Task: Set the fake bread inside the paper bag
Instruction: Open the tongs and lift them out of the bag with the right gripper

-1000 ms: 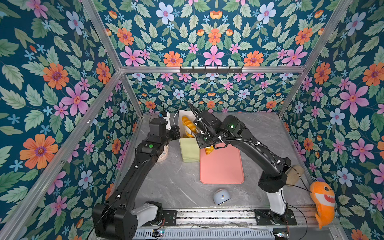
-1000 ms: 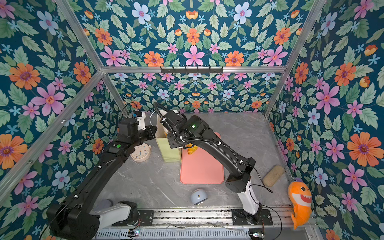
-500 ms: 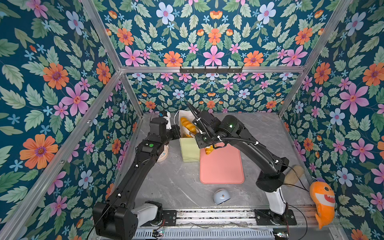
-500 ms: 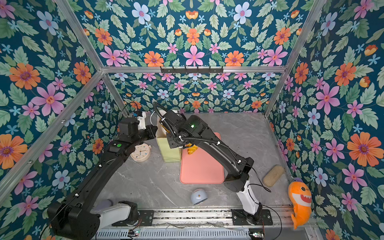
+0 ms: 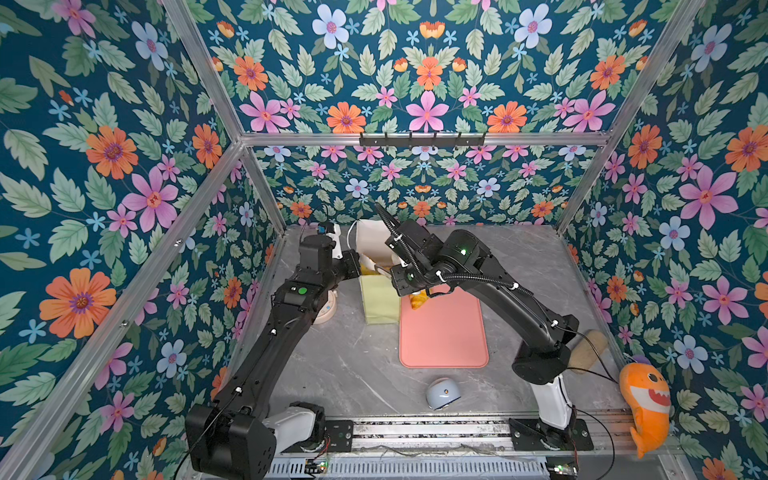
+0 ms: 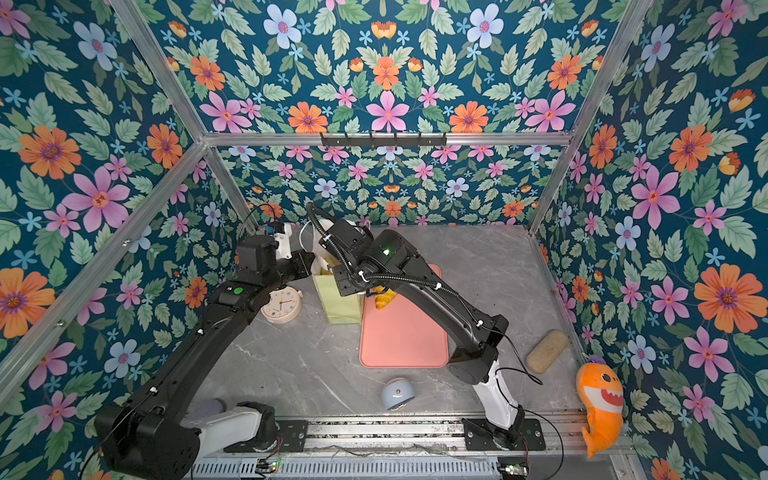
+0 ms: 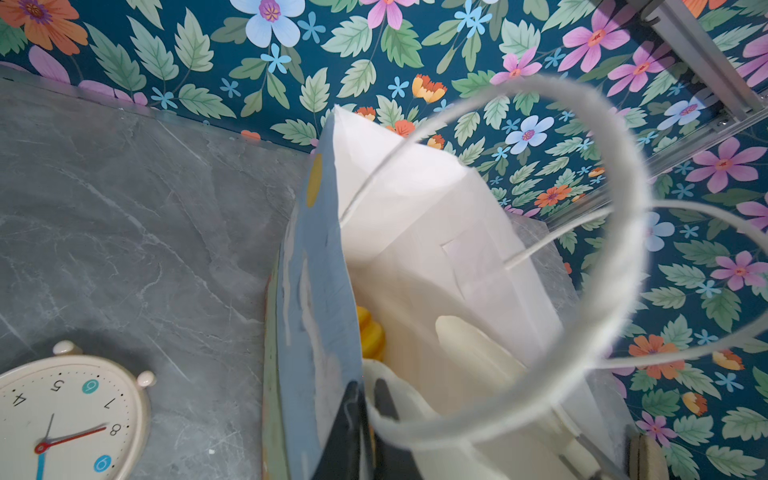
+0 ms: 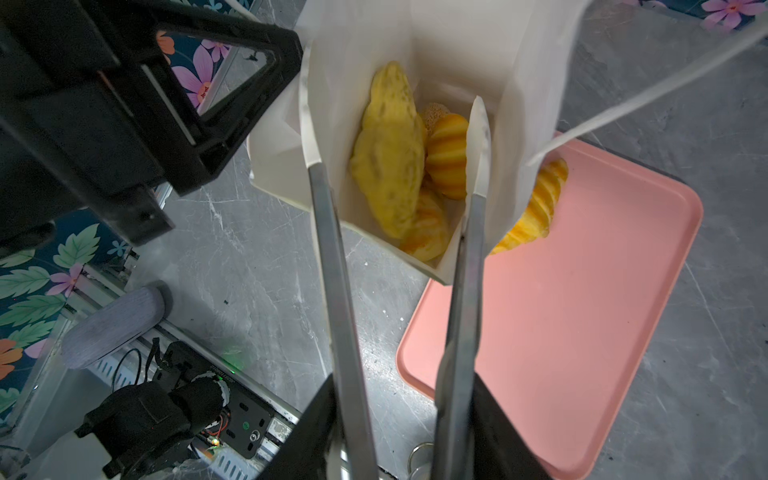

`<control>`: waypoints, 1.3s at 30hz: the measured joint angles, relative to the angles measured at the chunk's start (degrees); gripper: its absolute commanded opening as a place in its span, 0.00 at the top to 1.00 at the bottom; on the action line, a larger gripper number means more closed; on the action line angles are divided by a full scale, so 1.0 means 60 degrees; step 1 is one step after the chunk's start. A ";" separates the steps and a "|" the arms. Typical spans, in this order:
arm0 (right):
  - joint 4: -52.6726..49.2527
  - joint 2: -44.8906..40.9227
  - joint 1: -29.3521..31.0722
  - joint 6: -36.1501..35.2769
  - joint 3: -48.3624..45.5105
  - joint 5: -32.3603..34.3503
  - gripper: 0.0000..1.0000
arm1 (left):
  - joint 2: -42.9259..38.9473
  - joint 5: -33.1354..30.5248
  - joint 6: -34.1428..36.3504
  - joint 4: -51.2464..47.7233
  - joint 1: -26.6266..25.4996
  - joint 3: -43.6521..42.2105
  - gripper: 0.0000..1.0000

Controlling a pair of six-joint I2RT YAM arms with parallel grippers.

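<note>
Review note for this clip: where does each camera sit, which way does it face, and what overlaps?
Top views: stereo pair high up front, looking down and back across the table; left arm and right arm show whole, meeting at the paper bag.
Left wrist: on the left arm, facing the bag's open mouth; left gripper pinches its rim; clock beside.
Right wrist: on the right arm, looking down past the open right gripper at fake bread inside the bag.
Shared: pink tray in top and right wrist views.
</note>
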 measured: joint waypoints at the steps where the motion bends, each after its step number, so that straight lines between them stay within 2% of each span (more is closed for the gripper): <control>1: 0.0000 -0.0029 0.0000 0.0000 0.0000 -0.0029 0.53 | -0.0004 0.0000 0.0000 0.0000 0.0000 0.0000 0.90; 7: 0.0011 -0.0361 0.0004 -0.0142 0.0058 -0.0095 0.53 | -0.0011 0.0000 0.0000 -0.0007 0.0000 -0.0018 0.90; 13: 0.0295 -0.0940 0.0007 -0.0372 0.0076 -0.0652 0.53 | -0.0015 0.0000 0.0000 -0.0011 0.0000 -0.0033 0.90; 23: 0.0918 -0.2634 0.0007 -0.0739 -0.0714 -0.0863 0.56 | -0.0015 0.0000 0.0000 -0.0015 0.0000 -0.0033 0.90; 32: 0.1104 -0.4105 -0.0066 -0.1133 -0.1654 -0.0033 0.57 | -0.0022 0.0000 0.0000 -0.0022 0.0000 -0.0033 0.90; 39: 0.1042 -0.5257 -0.0707 -0.1118 -0.2860 0.0743 0.57 | -0.0025 0.0000 0.0000 -0.0047 0.0000 -0.0015 0.89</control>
